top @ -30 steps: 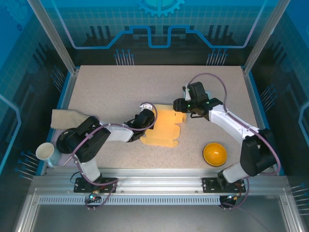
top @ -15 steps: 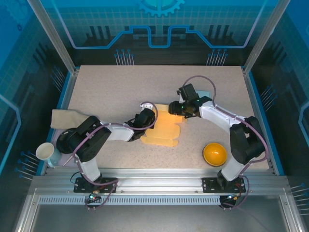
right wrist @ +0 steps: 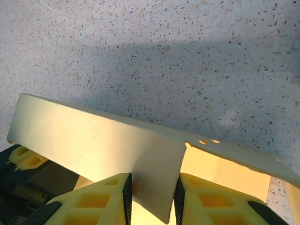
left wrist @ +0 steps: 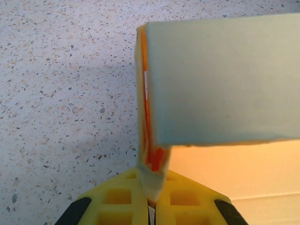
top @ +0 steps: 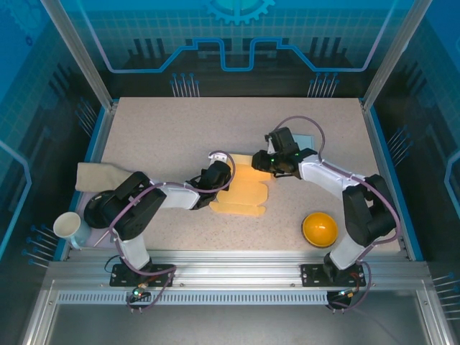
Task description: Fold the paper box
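**Item: paper box (top: 244, 194), yellow-orange card.** Lies about mid-table, between the two arms and mostly flat.

**Progress (judged):** early.
- The panel on the box's left side stands upright.
- A long flap on its far side is lifted off the table (top: 180, 129).
- The near panels and their notched tabs lie unfolded.
- The remaining walls are not yet raised, and nothing is tucked or locked.

**Left gripper (left wrist: 151, 208):** at the box's left edge, pressed together and pinching the lower corner of the upright panel.

**Right gripper (right wrist: 152, 197):** at the box's far right corner. A tab of the lifted flap sits between its narrowly parted fingers. It cannot be told whether they bear on it.

**Edges and room:**
- Beyond the box, bare table runs to the far edge, giving ample room.
- Nearer than the box, only a narrow strip remains before the table's front rail.
- An orange bowl (top: 319, 228) sits near the box's near right corner, apart from it.
- A beige cloth (top: 93, 176) and a cup (top: 67, 226) lie well to its left.
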Motion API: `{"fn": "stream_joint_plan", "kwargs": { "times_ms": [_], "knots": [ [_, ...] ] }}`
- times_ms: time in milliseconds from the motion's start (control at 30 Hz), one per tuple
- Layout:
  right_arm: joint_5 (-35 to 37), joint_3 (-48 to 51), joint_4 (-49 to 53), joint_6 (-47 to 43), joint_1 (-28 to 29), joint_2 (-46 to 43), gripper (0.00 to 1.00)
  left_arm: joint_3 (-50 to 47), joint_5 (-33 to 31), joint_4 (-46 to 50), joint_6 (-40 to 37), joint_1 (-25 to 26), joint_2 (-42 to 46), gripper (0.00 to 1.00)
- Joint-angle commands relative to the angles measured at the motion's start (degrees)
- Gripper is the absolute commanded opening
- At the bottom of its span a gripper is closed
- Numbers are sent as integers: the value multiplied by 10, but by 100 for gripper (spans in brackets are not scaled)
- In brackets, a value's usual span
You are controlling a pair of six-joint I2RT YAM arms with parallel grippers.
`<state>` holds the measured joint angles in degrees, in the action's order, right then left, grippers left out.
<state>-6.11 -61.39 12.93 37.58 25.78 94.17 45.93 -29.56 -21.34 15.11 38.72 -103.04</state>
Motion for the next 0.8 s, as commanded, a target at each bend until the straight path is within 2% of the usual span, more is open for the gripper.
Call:
{"fn": "stream_joint_plan", "kwargs": {
  "times_ms": [0,100,200,300,500,633,767],
  "knots": [
    [-24,13,-6,18,-7,-11,28,-10,20,71,13,-1,-28,0],
    [-21,17,5,17,-13,-12,31,-3,17,82,17,-2,-32,0],
    [-14,26,11,16,-18,-23,43,4,15,93,21,-3,-38,0],
    [-8,42,9,15,-21,-46,47,14,10,108,27,-3,-46,0],
    [-5,81,3,12,-21,-83,46,29,3,138,49,-8,-55,0],
    [-2,128,-44,24,-26,-99,42,34,4,145,54,-9,-55,0],
    [1,120,-64,25,-43,-73,39,39,4,155,54,-8,-54,0]
  ]
}}
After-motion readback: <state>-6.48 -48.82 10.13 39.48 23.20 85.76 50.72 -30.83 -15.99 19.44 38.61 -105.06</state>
